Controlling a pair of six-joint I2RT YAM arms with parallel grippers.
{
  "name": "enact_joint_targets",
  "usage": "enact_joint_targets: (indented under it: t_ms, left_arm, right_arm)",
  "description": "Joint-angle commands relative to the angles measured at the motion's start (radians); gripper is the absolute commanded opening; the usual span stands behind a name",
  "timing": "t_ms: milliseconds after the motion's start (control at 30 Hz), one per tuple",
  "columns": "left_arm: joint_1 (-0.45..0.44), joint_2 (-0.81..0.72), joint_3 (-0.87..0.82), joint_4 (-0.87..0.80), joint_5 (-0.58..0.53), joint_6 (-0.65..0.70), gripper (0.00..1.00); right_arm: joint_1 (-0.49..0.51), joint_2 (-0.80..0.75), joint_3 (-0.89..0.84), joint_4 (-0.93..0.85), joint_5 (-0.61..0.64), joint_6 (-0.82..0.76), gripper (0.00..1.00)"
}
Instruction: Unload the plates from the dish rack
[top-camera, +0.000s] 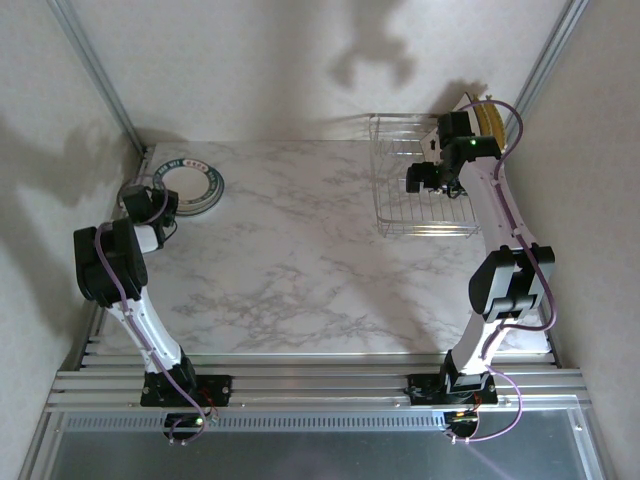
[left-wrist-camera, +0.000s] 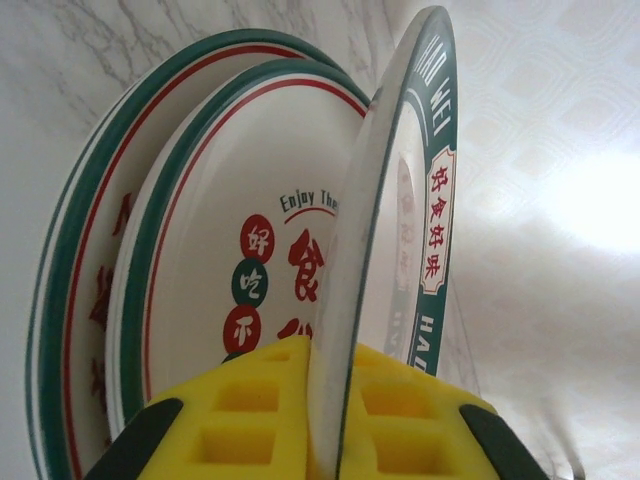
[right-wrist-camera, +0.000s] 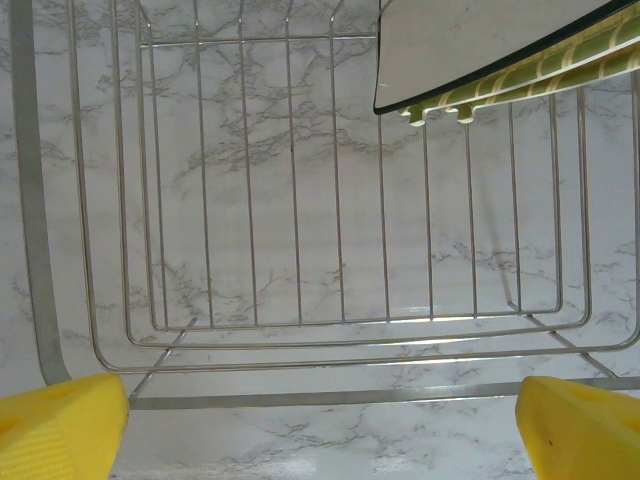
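- The held round plate (left-wrist-camera: 395, 230) is white with a green band and red and green lettering. It shows edge-on in the left wrist view, its rim pinched between yellow pads (left-wrist-camera: 240, 420).
- The left gripper (left-wrist-camera: 325, 410) is clenched on that rim.
- Just behind it I see two more round plates (left-wrist-camera: 225, 260) of the same pattern, overlapping one another. I cannot tell whether the held one touches them.
- From above, this group of round plates lies at the far left of the surface (top-camera: 300, 260), close to the wall corner. My left arm reaches in from their near left side.
- A square white plate (right-wrist-camera: 470, 45) with a dark rim and a yellow grid plate (right-wrist-camera: 560, 75) lie against each other in the upper right corner of the right wrist view, in front of the wires.
- From above, the yellow one leans at the far right corner of the dish rack (top-camera: 395, 205).
- The dish rack stands at the far right of the surface, well apart from the round plates. Through its thin wires I see bare marble.
- The right gripper (right-wrist-camera: 320, 435) hangs over the rack, released. Its yellow fingertips (right-wrist-camera: 60, 430) are spread wide at the bottom corners of the wrist view, with nothing between them.
- Pale walls (top-camera: 250, 60) close in the surface on three sides.
- Both arm bases sit on a metal rail (top-camera: 320, 380) at the near edge.
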Motion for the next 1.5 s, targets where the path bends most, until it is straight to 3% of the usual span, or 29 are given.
enact_joint_targets:
  t_ms: [0,300,600,1133,1467]
  left_arm:
    - [0.009,0.022,0.037,0.052,0.006,-0.009,0.0]
    - [0.007,0.008,0.038,-0.037,-0.013,0.056,0.0]
    - [0.002,-0.021,0.058,-0.152,-0.055,0.158,0.16]
    - [-0.044,-0.072,0.147,-0.404,-0.187,0.362,0.54]
    - [-0.075,-0.119,0.197,-0.579,-0.351,0.494,0.59]
  right_arm:
    - [-0.005,-0.002,-0.007,-0.008,-0.005,-0.021,0.99]
    - [-0.005,0.001,-0.001,-0.002,-0.011,-0.024,0.99]
    - [-0.005,-0.005,-0.007,0.003,-0.016,-0.022,0.99]
    - [-0.003,-0.018,-0.013,0.01,-0.026,-0.019,0.99]
    - [-0.002,-0.019,-0.012,0.015,-0.029,-0.019,0.99]
